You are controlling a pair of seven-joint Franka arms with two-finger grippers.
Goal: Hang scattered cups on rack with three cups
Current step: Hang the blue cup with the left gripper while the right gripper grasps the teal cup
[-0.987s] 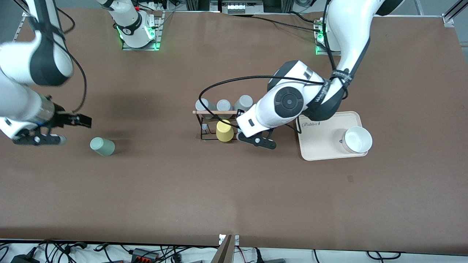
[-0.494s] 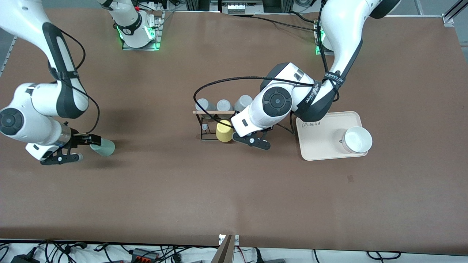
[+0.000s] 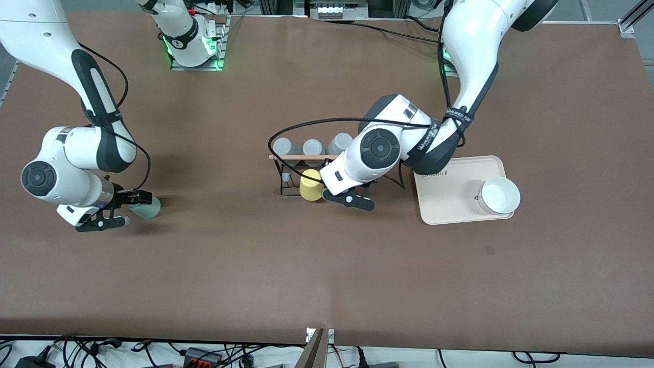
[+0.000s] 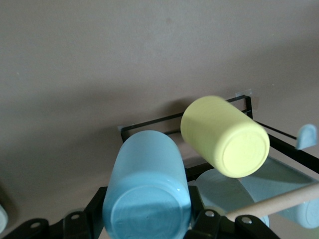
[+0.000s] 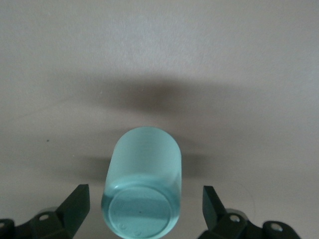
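The mint-green cup point(image 3: 148, 209) stands upside down on the table at the right arm's end. My right gripper point(image 3: 131, 208) is open and low at the table, one finger on each side of the cup's base point(image 5: 142, 186), not touching it. My left gripper point(image 3: 346, 197) is shut on the light blue cup point(image 4: 147, 191) and holds it beside the yellow cup point(image 3: 310, 185) on the black wire rack point(image 3: 284, 176). The arm hides the blue cup in the front view. Three grey cups point(image 3: 312, 147) hang under the wooden dowel point(image 3: 296, 157).
A beige tray point(image 3: 449, 204) with a white bowl point(image 3: 499, 195) lies beside the rack toward the left arm's end. The left arm's black cable point(image 3: 286, 130) loops over the rack.
My right arm has swung down and in, and its open fingers now straddle the mint-green cup. My left gripper has shifted slightly along the rack toward the yellow cup with the blue cup.
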